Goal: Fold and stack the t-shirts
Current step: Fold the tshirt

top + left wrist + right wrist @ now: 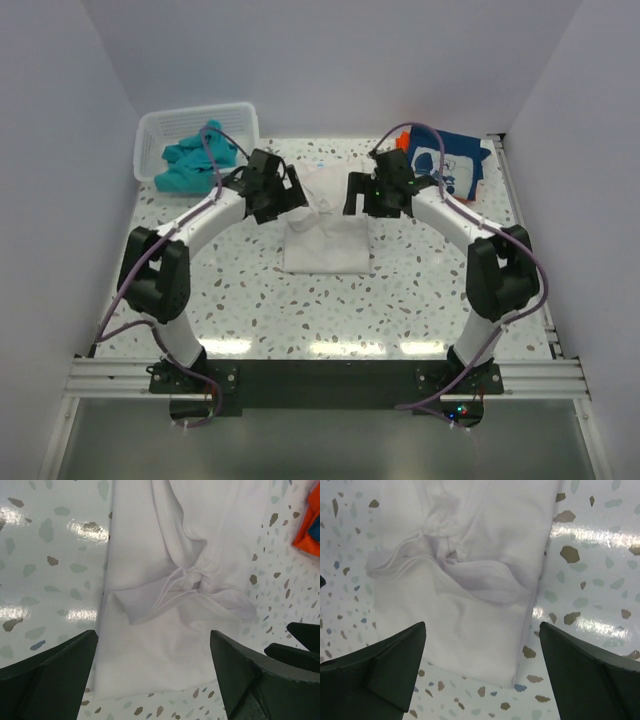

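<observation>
We're looking at a robotics lab test booth: plain white panel walls (pixel 340 60) box in a glossy speckled terrazzo-pattern tabletop (pixel 250 300). A silver aluminium extrusion rail (pixel 110 378) anchors the cabled white-and-black left robot arm (pixel 195 228) and right robot arm (pixel 455 215).

1. Top cam sits up high behind the arm bases, looking down and forward over the whole bench (pixel 250 290). The white t-shirt (pixel 325 235) lands about mid-frame and looks fairly small, so this is the far view.
2. Left wrist cam hangs close over the shirt's left side, pointing down at an angle. Cloth fills most of the frame, and the left jaws poke in at both bottom corners.
3. Right wrist cam does the same from the shirt's right side, just as close, with the right jaws at its bottom corners.
4. All three views share the white t-shirt. Both wrist cams catch the same bunched fold (pixel 185 580) in its middle, plus speckled bench beside it.
</observation>
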Controlling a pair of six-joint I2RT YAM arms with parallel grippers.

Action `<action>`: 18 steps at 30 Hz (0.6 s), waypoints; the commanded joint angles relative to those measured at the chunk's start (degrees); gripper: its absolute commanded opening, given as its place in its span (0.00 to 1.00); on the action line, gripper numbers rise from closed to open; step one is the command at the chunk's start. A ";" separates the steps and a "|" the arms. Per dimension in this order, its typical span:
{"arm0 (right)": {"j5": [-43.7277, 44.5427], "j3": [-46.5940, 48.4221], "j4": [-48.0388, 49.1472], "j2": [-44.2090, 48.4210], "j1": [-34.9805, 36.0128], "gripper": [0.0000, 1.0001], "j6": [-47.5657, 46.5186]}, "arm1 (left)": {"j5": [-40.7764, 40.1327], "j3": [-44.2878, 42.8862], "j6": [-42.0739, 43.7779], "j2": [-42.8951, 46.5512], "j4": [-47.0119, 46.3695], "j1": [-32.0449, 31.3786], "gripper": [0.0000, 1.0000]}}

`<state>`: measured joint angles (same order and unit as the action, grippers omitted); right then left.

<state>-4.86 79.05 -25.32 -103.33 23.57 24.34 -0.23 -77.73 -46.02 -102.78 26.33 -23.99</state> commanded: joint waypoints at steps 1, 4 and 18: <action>-4.53 -4.59 2.20 7.69 0.68 0.99 -1.31 | -1.79 5.72 -1.44 10.03 -0.40 0.52 1.00; -7.26 -8.81 3.61 10.86 3.49 0.99 -2.54 | -2.93 12.92 -2.58 16.70 -0.40 0.52 1.00; -11.75 0.30 7.30 -3.36 15.71 0.99 -9.13 | -11.46 36.42 -7.33 41.60 8.47 0.52 1.00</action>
<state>-15.22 74.39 -21.67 -104.29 40.01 16.91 -8.75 -42.59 -51.83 -63.86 33.06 -23.94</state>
